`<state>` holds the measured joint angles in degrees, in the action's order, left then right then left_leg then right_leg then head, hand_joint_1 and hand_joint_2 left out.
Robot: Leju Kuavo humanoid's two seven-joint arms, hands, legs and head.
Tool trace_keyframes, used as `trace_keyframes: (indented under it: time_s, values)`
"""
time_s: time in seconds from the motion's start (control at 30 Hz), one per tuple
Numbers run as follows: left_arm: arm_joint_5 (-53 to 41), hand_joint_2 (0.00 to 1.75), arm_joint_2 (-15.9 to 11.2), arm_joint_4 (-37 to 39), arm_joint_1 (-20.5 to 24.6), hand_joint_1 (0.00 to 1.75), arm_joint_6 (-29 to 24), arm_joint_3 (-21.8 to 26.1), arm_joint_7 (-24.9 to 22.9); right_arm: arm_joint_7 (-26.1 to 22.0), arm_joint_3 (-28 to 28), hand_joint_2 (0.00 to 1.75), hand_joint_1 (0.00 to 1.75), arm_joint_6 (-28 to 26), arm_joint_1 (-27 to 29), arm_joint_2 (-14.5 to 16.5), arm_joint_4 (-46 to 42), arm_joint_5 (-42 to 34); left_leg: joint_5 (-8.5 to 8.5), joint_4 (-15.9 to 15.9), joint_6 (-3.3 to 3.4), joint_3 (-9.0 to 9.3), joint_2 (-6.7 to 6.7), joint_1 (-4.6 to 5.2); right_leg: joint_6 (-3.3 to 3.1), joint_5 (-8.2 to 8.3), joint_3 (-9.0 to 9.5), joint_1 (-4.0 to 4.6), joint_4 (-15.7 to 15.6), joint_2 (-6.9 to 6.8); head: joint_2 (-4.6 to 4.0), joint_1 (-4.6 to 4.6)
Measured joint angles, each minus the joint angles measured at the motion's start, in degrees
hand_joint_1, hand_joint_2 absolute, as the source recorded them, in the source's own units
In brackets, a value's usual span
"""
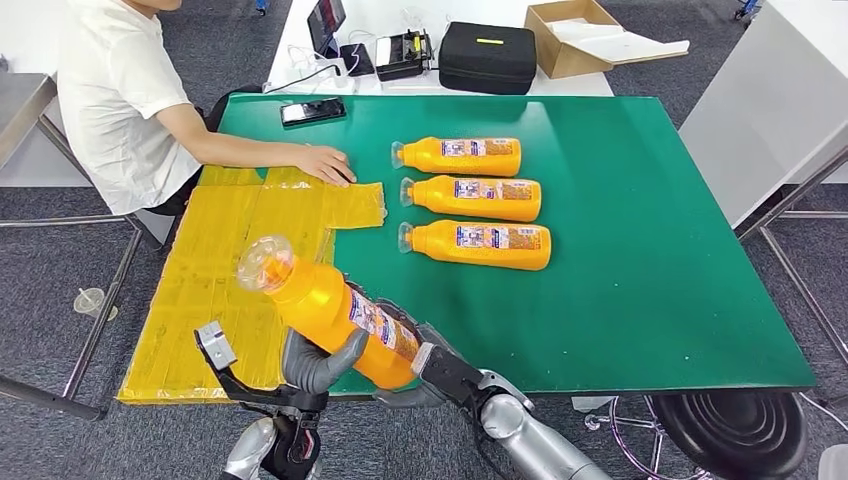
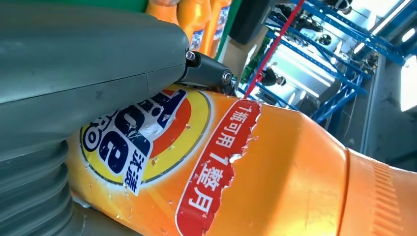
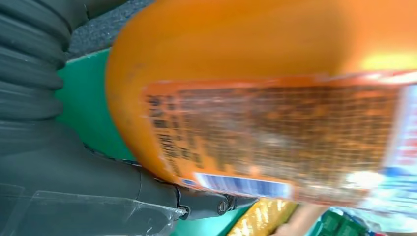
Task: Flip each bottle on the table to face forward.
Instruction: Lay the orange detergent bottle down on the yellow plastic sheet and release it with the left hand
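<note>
Orange bottle (image 1: 325,305) held up off the table, both hands on it, tilted with its clear cap end toward the person and up. Left hand (image 1: 318,362) grips the body from the left side, thumb wrapped across the front. Right hand (image 1: 440,372) is open at the base end, fingers under it. Back label with small print faces up in the head view; left wrist view shows the round logo label (image 2: 142,137) and a torn red strip on the other side. Right wrist view is blurred, label text unreadable.

Green table (image 1: 650,290) carries three more orange bottles lying on their sides in a column, caps pointing left, back labels up: far bottle (image 1: 460,156), middle bottle (image 1: 475,197), near bottle (image 1: 480,244). They lie just beside each other, well apart from the held one.

Yellow mat (image 1: 230,270) covers the left part of the table; held bottle hangs over its near right edge. Person in a white shirt sits at the far left, one hand (image 1: 325,163) flat on the mat. Black phone (image 1: 313,110) at the far table edge. Black case (image 1: 488,57) and cardboard box (image 1: 570,38) on the white desk behind.
</note>
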<state>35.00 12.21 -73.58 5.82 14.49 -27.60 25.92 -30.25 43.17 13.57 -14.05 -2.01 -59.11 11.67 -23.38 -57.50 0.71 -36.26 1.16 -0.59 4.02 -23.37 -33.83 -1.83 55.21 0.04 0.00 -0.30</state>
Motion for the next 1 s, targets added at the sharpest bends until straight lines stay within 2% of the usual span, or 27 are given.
trace_keyframes:
  time_s: [0.07,0.2,0.27,0.33,0.43,0.47,0.5,0.57,0.63,0.7,0.77,0.83,0.9,1.0]
  values:
    - [0.18,1.75,0.02,-0.52,-0.1,1.75,0.16,-0.09,0.03,0.01,-0.29,0.0,0.0,0.0,0.34,0.04,0.15,-0.02,0.0,0.0,0.0,0.0,0.0,0.0,0.0,0.0,0.0,0.0,0.0,0.0,0.0,-0.01]
    - [0.44,1.75,0.08,-1.5,-0.14,1.75,0.4,-0.36,0.15,0.08,-0.66,0.0,0.0,-0.67,1.24,0.36,0.45,0.12,0.0,0.0,0.0,0.0,0.01,0.0,0.0,0.0,0.01,0.0,0.0,0.0,0.0,-0.01]
    - [-1.2,1.75,0.07,-2.32,-0.42,1.75,-1.52,-0.4,0.96,-0.2,-1.54,0.0,0.0,-4.11,2.0,0.69,0.55,1.06,0.0,0.0,0.0,0.0,0.01,0.0,0.0,0.0,0.01,0.0,0.0,-0.01,0.0,-0.01]
    - [-7.54,1.75,-0.03,-3.94,-1.13,1.75,-8.4,-0.35,3.17,-0.5,-3.87,0.0,0.0,-14.51,3.44,1.45,0.18,4.21,0.0,0.0,0.0,-0.02,0.02,0.0,0.0,0.0,0.0,0.0,0.0,-0.01,0.0,0.0]
    - [-20.41,1.75,-0.48,-6.97,-2.55,1.75,-21.65,0.01,6.28,1.17,-9.15,0.0,0.0,-37.12,5.99,2.56,-1.26,14.1,0.0,0.0,0.0,-0.05,0.02,0.0,0.0,-0.01,-0.03,0.0,0.0,-0.01,0.0,0.0]
    - [-23.47,1.75,-0.69,-7.83,-2.91,1.75,-24.68,0.25,6.81,1.83,-11.04,0.0,0.0,-42.61,6.6,2.58,-1.78,17.63,-0.01,0.0,0.0,-0.05,0.02,0.0,0.0,-0.01,-0.03,0.0,0.0,-0.01,0.0,0.0]
    - [-26.08,1.75,-0.94,-8.58,-3.18,1.75,-27.29,0.56,7.25,2.11,-13.13,0.0,0.0,-46.26,7.11,2.46,-2.32,20.88,-0.01,0.0,0.0,-0.06,0.02,0.0,0.0,-0.01,-0.04,0.0,0.0,-0.01,0.0,0.0]
    - [-32.46,1.75,-1.47,-9.42,-3.4,1.75,-33.55,1.26,8.14,1.59,-18.04,0.0,0.0,-48.59,8.22,2.21,-3.6,26.32,-0.01,0.0,0.0,-0.05,0.02,0.01,0.0,-0.01,-0.03,-0.01,0.0,-0.01,0.0,0.01]
    - [-43.75,1.75,-1.95,-9.33,-3.18,1.75,-42.72,2.16,7.82,1.99,-23.24,0.87,0.0,-48.76,9.08,2.24,-4.97,33.07,0.0,0.0,0.01,-0.05,0.03,0.02,0.0,0.0,-0.02,-0.01,0.0,-0.02,0.0,0.01]
    - [-60.46,1.75,-2.12,-8.1,-2.38,1.75,-50.46,4.12,5.4,5.96,-27.55,1.75,0.0,-48.78,8.97,2.07,-5.61,42.79,0.02,0.0,0.02,-0.04,0.02,0.02,0.01,0.02,0.0,-0.01,0.0,-0.02,0.0,-0.01]
    - [-80.11,1.75,-1.66,-5.64,-1.0,1.75,-53.62,8.03,2.44,11.45,-29.87,1.75,0.0,-48.78,7.71,1.21,-5.01,52.19,0.08,0.01,0.05,-0.03,0.01,0.02,0.03,0.06,0.01,-0.01,0.0,-0.01,0.0,0.01]
    - [-95.11,1.75,-0.96,-2.89,0.34,1.75,-54.06,12.6,0.65,14.61,-30.52,1.75,0.0,-48.78,5.89,0.24,-3.79,57.02,0.12,0.0,0.06,-0.02,-0.06,0.02,-0.01,0.17,-0.03,-0.01,0.0,0.01,0.0,0.01]
    - [-99.68,1.75,-0.43,-0.76,1.25,1.75,-54.18,16.11,0.12,15.41,-30.86,1.75,0.0,-48.78,4.5,-0.38,-2.72,58.15,0.13,-0.01,0.06,-0.01,-0.17,0.02,-0.06,0.24,-0.08,-0.01,0.0,0.02,0.0,0.0]
    - [-96.75,1.75,0.16,1.23,2.16,1.75,-54.38,19.18,-0.17,15.66,-31.29,1.75,0.0,-48.78,3.44,-0.91,-1.64,58.39,0.14,-0.01,0.05,-0.02,-0.16,0.01,-0.06,0.24,-0.07,0.0,0.0,0.01,0.0,0.0]
